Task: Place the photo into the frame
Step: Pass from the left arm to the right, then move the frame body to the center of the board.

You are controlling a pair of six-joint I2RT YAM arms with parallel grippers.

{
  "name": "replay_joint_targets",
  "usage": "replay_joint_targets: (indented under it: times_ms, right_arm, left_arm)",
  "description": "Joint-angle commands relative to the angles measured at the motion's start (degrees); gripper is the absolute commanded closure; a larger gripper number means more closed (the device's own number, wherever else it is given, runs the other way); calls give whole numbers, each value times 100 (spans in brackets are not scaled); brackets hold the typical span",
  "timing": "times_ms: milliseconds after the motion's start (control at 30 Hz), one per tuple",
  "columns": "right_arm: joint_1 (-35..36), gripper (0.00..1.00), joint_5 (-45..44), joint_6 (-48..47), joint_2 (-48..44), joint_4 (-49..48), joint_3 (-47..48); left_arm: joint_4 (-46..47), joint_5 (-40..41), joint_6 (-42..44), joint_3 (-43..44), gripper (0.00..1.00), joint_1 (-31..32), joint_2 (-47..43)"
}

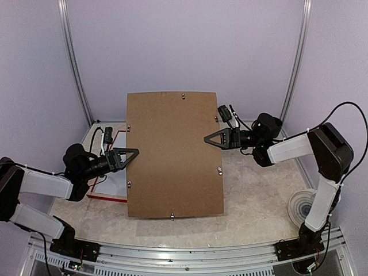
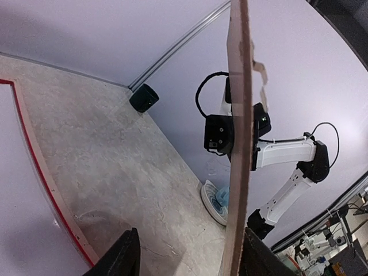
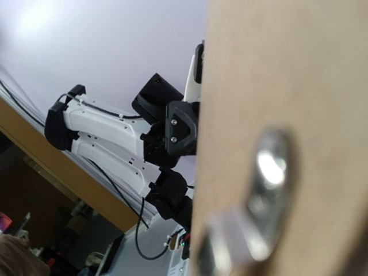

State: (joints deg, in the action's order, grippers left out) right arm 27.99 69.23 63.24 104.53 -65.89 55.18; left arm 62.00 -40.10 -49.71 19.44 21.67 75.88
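Left claw (image 1: pixel 133 154), jaws parted, straddles one edge of the single hardboard panel (image 1: pixel 172 155). Below this claw lies the one red frame (image 1: pixel 107 197), probably uncovered for loading. Beyond, the right claw (image 1: pixel 208 138) grips the opposite edge, holding the panel raised. Six metal clips (image 1: pixel 219 170) rim it. The photo is not visible.

The brown panel (image 1: pixel 174 154) hides most of the frame (image 1: pixel 106 198), and its nearest metal clip (image 3: pixel 259 201) is blurred.

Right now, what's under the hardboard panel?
Beneath the hardboard panel, only the left side of the red frame pokes out, a white sheet inside it, on the marble tabletop. The rest is covered; no photo visible.
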Motion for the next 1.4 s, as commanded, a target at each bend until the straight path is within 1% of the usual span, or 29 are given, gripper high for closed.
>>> replay_joint_targets:
  times_ms: [0, 33, 133, 167, 300, 400, 533, 667, 733, 900, 1133, 1300, 1367]
  right_arm:
    - [-59, 100, 349, 830, 129, -1167, 189]
    - [-79, 100, 334, 936, 175, -1253, 175]
    - [-144, 100, 296, 1137, 284, -1345, 148]
    - [-166, 100, 281, 1147, 310, -1318, 135]
    - [-268, 100, 220, 1070, 388, -1028, 88]
    - [-343, 100, 127, 979, 490, -725, 85]
    - [-430, 100, 4, 1087, 667, -545, 141]
    - [-482, 100, -133, 1146, 868, -240, 260]
    - [-495, 100, -195, 1159, 969, -77, 326]
    - [-567, 100, -393, 1285, 1221, 216, 402]
    - [-699, 100, -605, 1325, 1401, 768, 504]
    - [-794, 100, -748, 1184, 1369, 1342, 572]
    - [-856, 100, -783, 1283, 1364, 1382, 569]
  left_arm:
    - [-648, 450, -53, 73, 40, -203, -140]
    - [-761, 480, -81, 84, 34, -249, -171]
    - [-1125, 616, -124, 94, 3, -387, -308]
    - [-1226, 650, -119, 95, 1, -422, -351]
    - [-1892, 872, 45, 172, 1, -513, -706]
    - [-2446, 1087, 261, 283, 1, -506, -1138]
    - [-3339, 1457, 836, 526, 1, -405, -1736]
    - [-4470, 2153, 1551, 1003, 1, 127, -2031]
    - [-4860, 2514, 1772, 1192, 1, 427, -2057]
    - [-5452, 2906, 2029, 1627, 1, 1096, -1807]
    - [-6603, 3915, 2723, 2635, 1, 2229, -867]
    - [-7202, 4642, 3138, 3288, 1, 2954, -169]
    - [-7428, 4861, 3284, 3545, 1, 3216, 60]
